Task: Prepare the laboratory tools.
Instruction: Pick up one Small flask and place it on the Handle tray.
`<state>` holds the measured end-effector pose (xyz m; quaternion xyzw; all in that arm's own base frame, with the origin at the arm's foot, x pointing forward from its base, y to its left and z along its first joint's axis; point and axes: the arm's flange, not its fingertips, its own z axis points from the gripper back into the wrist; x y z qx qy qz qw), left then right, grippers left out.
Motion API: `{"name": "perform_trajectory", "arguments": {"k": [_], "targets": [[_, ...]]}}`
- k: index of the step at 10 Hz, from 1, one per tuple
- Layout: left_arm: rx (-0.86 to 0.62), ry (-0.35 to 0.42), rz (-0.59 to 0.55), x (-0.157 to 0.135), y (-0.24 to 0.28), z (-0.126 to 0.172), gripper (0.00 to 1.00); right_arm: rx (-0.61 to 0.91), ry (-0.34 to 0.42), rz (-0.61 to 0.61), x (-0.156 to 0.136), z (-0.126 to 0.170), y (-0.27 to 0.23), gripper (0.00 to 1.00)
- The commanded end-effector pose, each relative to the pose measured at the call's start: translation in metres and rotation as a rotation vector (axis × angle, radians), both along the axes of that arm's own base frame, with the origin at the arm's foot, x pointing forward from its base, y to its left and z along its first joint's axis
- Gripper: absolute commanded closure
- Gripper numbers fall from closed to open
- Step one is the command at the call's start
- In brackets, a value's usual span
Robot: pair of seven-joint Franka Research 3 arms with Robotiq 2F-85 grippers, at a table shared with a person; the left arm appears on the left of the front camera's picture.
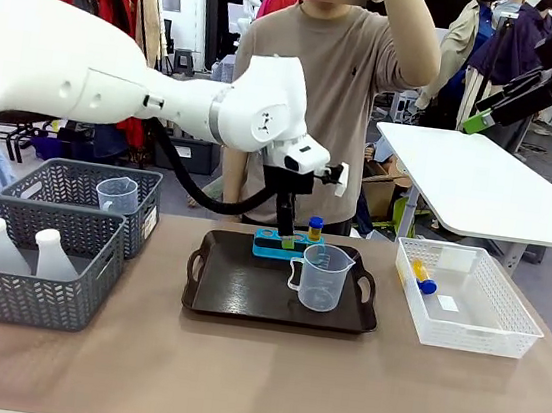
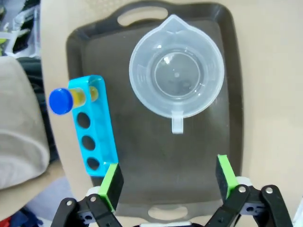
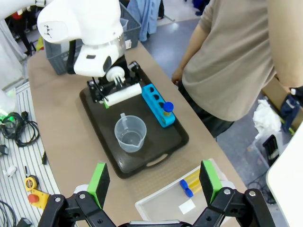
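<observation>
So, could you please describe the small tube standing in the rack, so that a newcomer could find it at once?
Start at the dark tray in the centre; along its far edge, behind the clear beaker, lies a blue rack. The tube stands upright in the rack's end hole, amber with a blue cap, whereas the other tubes lie flat in the white basket.
</observation>
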<state>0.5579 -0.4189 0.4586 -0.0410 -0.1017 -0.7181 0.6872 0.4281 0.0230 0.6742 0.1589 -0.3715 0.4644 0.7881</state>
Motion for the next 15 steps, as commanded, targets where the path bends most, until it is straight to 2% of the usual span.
{"name": "perform_trajectory", "arguments": {"k": [1, 3, 4, 5, 6, 9, 11, 13, 15], "targets": [[-0.026, 0.002, 0.034, -0.026, 0.019, 0.015, 0.00, 0.003, -0.009, 0.012, 0.000, 0.001, 0.000, 0.00], [-0.038, -0.010, 0.063, -0.038, 0.037, 0.039, 0.00, 0.003, -0.009, 0.012, 0.000, 0.001, 0.000, 0.00], [-0.050, -0.035, 0.101, -0.037, 0.049, 0.049, 0.00, 0.003, -0.009, 0.012, 0.000, 0.001, 0.000, 0.00], [-0.034, -0.025, 0.173, -0.040, 0.066, 0.066, 0.00, 0.003, -0.009, 0.012, 0.000, 0.001, 0.000, 0.00], [-0.003, -0.014, 0.260, -0.040, 0.085, 0.077, 0.00, 0.003, -0.009, 0.012, 0.000, 0.001, 0.000, 0.00], [0.049, -0.110, 0.533, -0.062, 0.147, 0.117, 0.00, 0.003, -0.009, 0.012, 0.000, 0.001, 0.000, 0.00], [0.048, -0.138, 0.797, -0.077, 0.199, 0.137, 0.00, 0.003, -0.009, 0.012, 0.000, 0.001, 0.000, 0.00], [0.055, -0.155, 1.013, -0.101, 0.249, 0.142, 0.00, 0.003, -0.009, 0.012, 0.000, 0.001, 0.000, 0.00], [0.088, -0.157, 1.145, -0.113, 0.312, 0.132, 0.00, 0.003, -0.009, 0.012, 0.000, 0.001, 0.000, 0.00]]}}
